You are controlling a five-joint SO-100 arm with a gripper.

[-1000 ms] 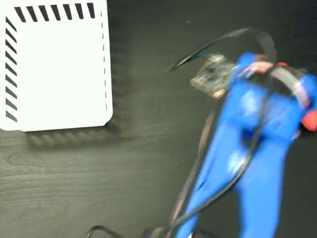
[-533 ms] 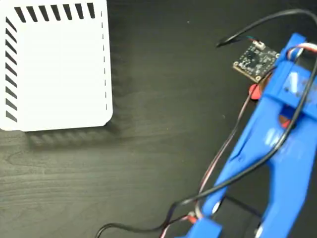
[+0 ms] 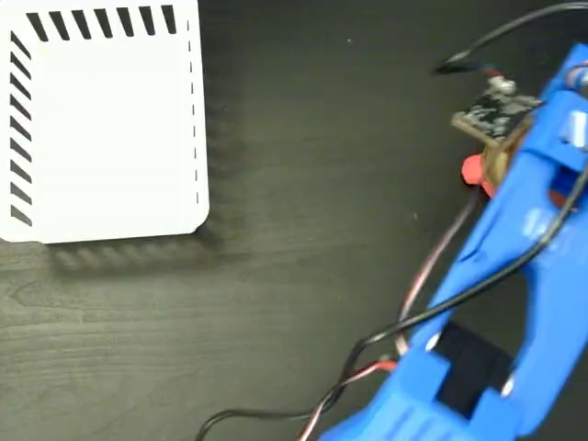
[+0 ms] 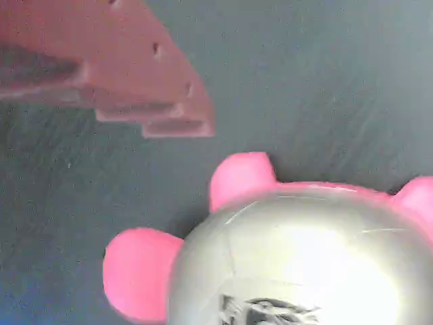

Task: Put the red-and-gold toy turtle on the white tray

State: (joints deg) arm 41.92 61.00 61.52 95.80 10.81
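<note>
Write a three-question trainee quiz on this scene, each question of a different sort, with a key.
1. True or false: the red-and-gold toy turtle lies on the white tray.
2. Where in the fixed view is the tray? A) upper left B) lower right C) centre
3. Fill in: the table is ____ in colour.

Key: 1 false, the turtle is on the table, under the blue arm; 2 A; 3 black.

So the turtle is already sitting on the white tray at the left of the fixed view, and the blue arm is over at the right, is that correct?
Not quite: the turtle is not on the tray. The fixed view shows the tray bare at upper left, and the turtle lies on the dark table at the right, mostly hidden under the blue arm. The arm is indeed at the right.
</note>
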